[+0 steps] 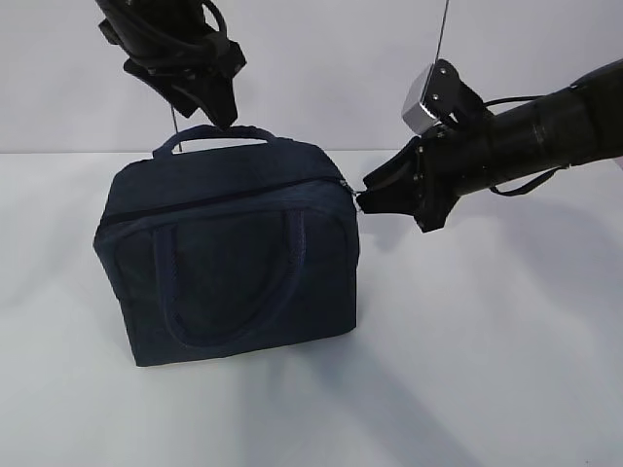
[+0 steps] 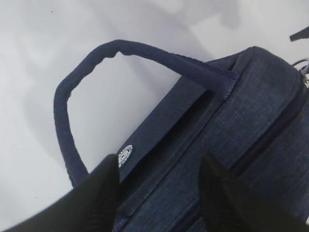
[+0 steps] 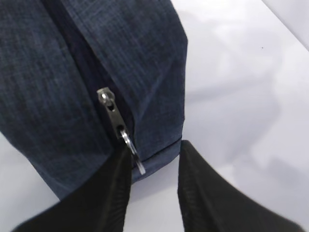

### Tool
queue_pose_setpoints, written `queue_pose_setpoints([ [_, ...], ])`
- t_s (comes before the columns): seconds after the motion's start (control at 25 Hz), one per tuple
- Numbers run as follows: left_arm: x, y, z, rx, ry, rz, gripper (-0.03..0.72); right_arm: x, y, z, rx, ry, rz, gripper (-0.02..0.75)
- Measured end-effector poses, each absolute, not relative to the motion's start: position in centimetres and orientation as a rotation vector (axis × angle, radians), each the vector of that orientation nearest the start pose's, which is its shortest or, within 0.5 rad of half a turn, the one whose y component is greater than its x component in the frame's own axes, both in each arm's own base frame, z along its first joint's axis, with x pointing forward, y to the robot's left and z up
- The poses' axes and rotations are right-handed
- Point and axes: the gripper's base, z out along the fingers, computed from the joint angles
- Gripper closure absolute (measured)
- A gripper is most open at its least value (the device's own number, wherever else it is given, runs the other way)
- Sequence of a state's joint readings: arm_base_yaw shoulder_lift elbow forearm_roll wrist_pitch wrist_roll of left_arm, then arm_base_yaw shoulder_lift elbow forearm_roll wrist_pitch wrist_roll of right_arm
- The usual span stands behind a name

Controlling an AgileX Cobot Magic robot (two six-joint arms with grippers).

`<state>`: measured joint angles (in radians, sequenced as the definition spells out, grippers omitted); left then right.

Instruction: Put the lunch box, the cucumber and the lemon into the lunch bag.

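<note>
On the white table [image 1: 506, 389], near its middle, the lunch bag [image 1: 229, 263] stood zipped; it looked soft and light. Your right gripper [image 3: 154, 159], fingers spread, flanked the ring pull [image 3: 131, 153]. Your left gripper [image 2: 159, 186] hung spread over the top.

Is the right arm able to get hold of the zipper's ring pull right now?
Probably yes: the ring pull hangs free at the lunch bag's corner, between the right gripper's open fingers, nothing blocking.

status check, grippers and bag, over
Left gripper open over the lunch bag top, by the rear handle. Right gripper open at the ring pull, not pinched. Zipper looks shut; no food in view.
</note>
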<state>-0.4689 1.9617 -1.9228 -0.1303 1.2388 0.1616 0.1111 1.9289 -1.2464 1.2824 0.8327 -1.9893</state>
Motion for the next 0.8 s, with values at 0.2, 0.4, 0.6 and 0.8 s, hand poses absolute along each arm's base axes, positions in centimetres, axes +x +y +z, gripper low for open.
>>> queue_pose_setpoints([
  [0.2, 37.5, -20.3, 32.0, 0.835, 2.646, -0.262, 0.311, 38.4, 11.0, 19.8, -1.295, 1.801, 0.622, 0.499],
  [0.4, 37.5, -20.3, 32.0, 0.835, 2.646, -0.262, 0.319, 38.4, 11.0, 19.5, -1.321, 1.781, 0.62, 0.499],
  [0.6, 37.5, -20.3, 32.0, 0.835, 2.646, -0.262, 0.331, 38.5, 11.1, 18.7, -1.319, 1.779, 0.648, 0.512],
  [0.8, 37.6, -20.2, 31.9, 0.838, 2.644, -0.241, 0.34, 38.6, 11.2, 18.9, -1.315, 1.766, 0.661, 0.613],
])
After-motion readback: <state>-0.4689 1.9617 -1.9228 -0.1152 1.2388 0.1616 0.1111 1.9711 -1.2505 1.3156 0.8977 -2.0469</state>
